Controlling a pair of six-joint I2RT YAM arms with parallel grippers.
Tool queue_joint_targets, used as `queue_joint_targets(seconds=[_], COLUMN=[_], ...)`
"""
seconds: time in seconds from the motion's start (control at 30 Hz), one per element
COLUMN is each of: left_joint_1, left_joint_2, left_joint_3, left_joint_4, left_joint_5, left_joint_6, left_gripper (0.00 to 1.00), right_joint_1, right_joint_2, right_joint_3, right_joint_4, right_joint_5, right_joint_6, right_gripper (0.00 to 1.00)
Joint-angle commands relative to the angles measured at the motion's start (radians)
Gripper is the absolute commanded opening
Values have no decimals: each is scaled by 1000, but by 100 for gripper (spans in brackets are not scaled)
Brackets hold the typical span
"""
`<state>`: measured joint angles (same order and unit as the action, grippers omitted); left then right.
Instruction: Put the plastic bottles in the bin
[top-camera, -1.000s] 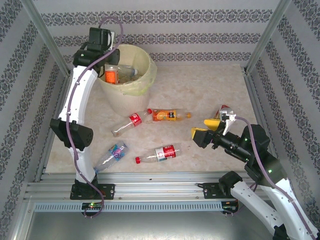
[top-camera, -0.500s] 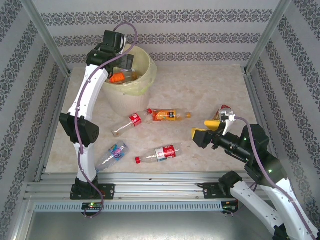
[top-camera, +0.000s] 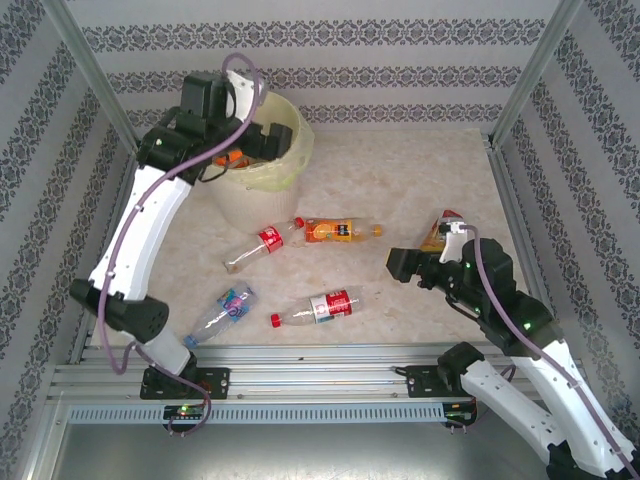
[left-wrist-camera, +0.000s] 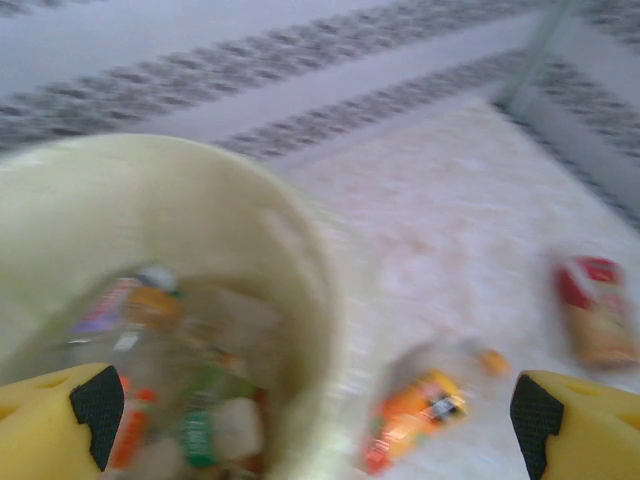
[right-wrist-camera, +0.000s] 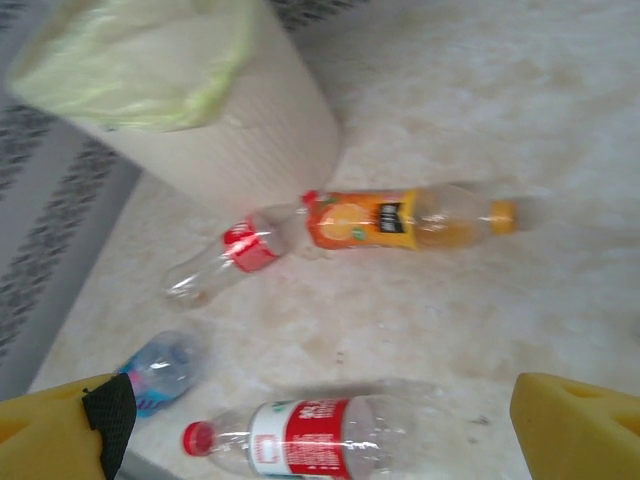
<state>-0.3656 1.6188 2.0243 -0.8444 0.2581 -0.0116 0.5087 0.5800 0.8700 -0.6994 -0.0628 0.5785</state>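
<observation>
Now that the left gripper (left-wrist-camera: 320, 420) has sprung wide over the bin (top-camera: 250, 205), you can see its yellow fingers (left-wrist-camera: 40, 430) standing far apart with nothing between them. A second ago it was clamped on an orange-labelled bottle (top-camera: 233, 157) above the rim. That bottle now lies inside the bin on the heap already there, so I judge that delivery done and the arm free for another trip. The left arm has also swung its elbow out toward the left wall. Your right gripper (top-camera: 405, 265) has turned at the wrist meanwhile. It hovers empty above the table (top-camera: 400, 170) with its jaws spread, to the right of the nearer red-labelled bottle (right-wrist-camera: 310, 435).

You still have five things outside the bin:
- that nearer red-labelled bottle
- a second red-labelled bottle (top-camera: 262, 245) near the bin's foot
- the orange juice bottle (top-camera: 340, 231), end to end with the second red one
- a blue-labelled bottle (top-camera: 222, 310) near the left arm's base
- a red-and-amber item (top-camera: 445, 228) just beyond the right gripper, probably another bottle

As for writing, both red labels carry white lettering too blurred to read. The juice label shows a pictured orange beside a dark panel, its text illegible. You cannot confirm any brand from these views.
</observation>
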Motion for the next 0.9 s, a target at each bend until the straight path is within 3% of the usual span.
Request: queue_joint_targets(seconds=[0.0, 0.17, 0.33, 0.53, 0.87], left_joint_1=[-34, -87, -151, -254, -336], left_joint_2=[-63, -140, -150, -126, -88], left_joint_3=[-165, -392, -549, -668, -648], left_joint_4=[173, 377, 516, 594, 480], left_joint_5=[286, 439, 480, 434, 343], left_joint_6=[-70, -163, -223, -253, -191], left_gripper=[100, 100, 100, 100, 100], right_joint_1=[-5, -99, -253, -365, -395], right_joint_2=[40, 130, 236, 374, 554], right_joint_3=[1, -28, -60, -113, -148], right_joint_4=[-95, -77, -49, 32, 150], right_joint_5=[163, 110, 52, -4, -20], right_joint_6=[73, 92, 93, 99, 116], right_gripper=[96, 95, 92, 85, 73])
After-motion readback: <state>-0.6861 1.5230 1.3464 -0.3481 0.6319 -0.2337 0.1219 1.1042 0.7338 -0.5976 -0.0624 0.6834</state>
